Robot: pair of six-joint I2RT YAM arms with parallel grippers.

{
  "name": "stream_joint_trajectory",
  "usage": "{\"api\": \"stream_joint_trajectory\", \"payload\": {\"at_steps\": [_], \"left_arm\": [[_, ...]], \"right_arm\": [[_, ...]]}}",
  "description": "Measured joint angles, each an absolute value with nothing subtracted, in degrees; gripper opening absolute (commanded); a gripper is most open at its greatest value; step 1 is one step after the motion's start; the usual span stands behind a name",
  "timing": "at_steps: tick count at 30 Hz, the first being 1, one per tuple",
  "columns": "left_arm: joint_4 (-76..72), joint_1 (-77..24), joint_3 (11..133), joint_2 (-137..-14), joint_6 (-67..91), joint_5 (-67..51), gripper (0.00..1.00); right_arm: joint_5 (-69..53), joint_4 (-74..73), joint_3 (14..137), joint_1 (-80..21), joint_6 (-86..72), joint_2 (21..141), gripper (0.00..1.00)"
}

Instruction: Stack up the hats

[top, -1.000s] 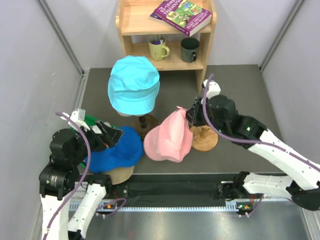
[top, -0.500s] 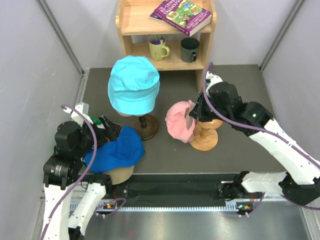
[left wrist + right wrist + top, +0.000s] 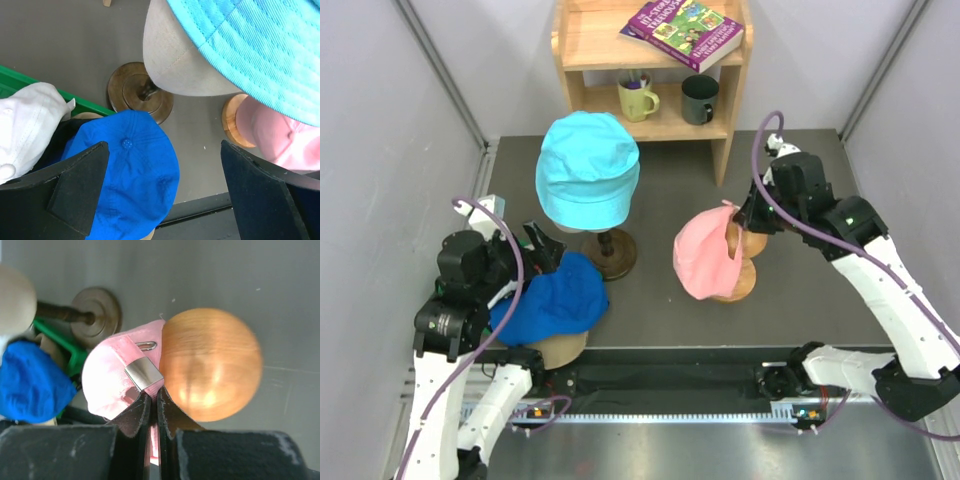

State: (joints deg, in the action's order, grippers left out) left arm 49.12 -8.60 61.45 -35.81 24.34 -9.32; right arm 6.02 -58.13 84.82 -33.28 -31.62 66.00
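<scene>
Pink cap (image 3: 705, 258) moved right, clamped between right fingers (image 3: 145, 412); left fingers (image 3: 75, 192) gape empty.

Held the left end effector (image 3: 165, 192) wide open, fingers spread far apart, well to the left of the pink cap (image 3: 700, 260) and about level with it, aimed downward. Had the right arm arched up on the right of that cap, with the right end effector (image 3: 154, 400) clamped shut on its rear strap.

No legible text, brand, number or sign was found in any view, except on the book cover. The purple paperback book (image 3: 685, 30) on the light wooden shelf (image 3: 592, 45) carries cover lettering, readable in part as "Treehouse".
</scene>
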Motion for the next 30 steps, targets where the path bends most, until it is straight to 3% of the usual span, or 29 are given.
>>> {"api": "stream_joint_trajectory", "payload": {"at_steps": [15, 30], "left_arm": [[49.3, -8.6, 61.5, -37.0, 22.2, -8.1, 0.97], [49.5, -8.6, 60.7, -37.0, 21.2, -8.1, 0.96]], "right_arm": [[0.3, -58.8, 76.5, -10.2, -20.6, 63.6, 0.00], [0.8, -57.8, 62.0, -6.7, -17.5, 63.1, 0.00]]}}
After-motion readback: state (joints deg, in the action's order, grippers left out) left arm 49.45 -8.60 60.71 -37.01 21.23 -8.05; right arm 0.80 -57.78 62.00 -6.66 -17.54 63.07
